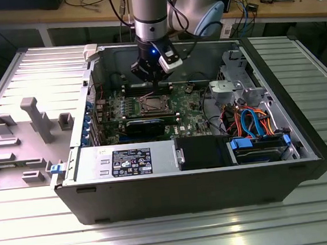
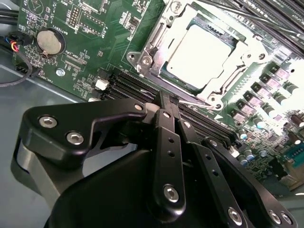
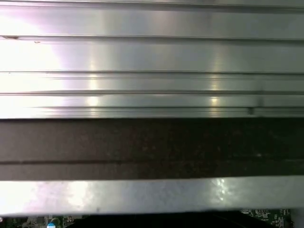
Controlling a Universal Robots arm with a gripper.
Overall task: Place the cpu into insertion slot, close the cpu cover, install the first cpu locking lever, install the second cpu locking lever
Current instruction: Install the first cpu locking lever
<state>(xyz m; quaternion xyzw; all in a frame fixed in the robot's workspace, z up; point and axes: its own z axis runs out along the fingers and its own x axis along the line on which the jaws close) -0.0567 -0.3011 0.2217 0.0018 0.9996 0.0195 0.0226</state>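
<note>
The arm was seen reaching down from above into the open computer case, its wrist roughly vertical and the gripper directed downward at the green motherboard. In the exterior view the gripper was positioned just beyond the insertion slot, towards the far wall of the case. In the second wrist view the gripper was shown with its jaws pressed together, their tips meeting in a narrow point over the black memory slots just beside the socket; nothing was seen to be pinched between them.

The cpu was observed lying flat in the insertion slot, its pale metal top facing upward. Being square, it presented no long axis; its edges were aligned with those of the socket. The cpu cover was seen lowered around the chip, its silvery frame bordering the chip on all sides and the chip showing through the window. Whether the frame was latched could not be told. A thin metal lever was seen running along the socket edge nearest the jaw tips.

A round coin cell was visible on the board, well apart from the socket. The case was seen resting on a ribbed metal worktop; ribbed metal and a dark band were recorded in the first wrist view.
</note>
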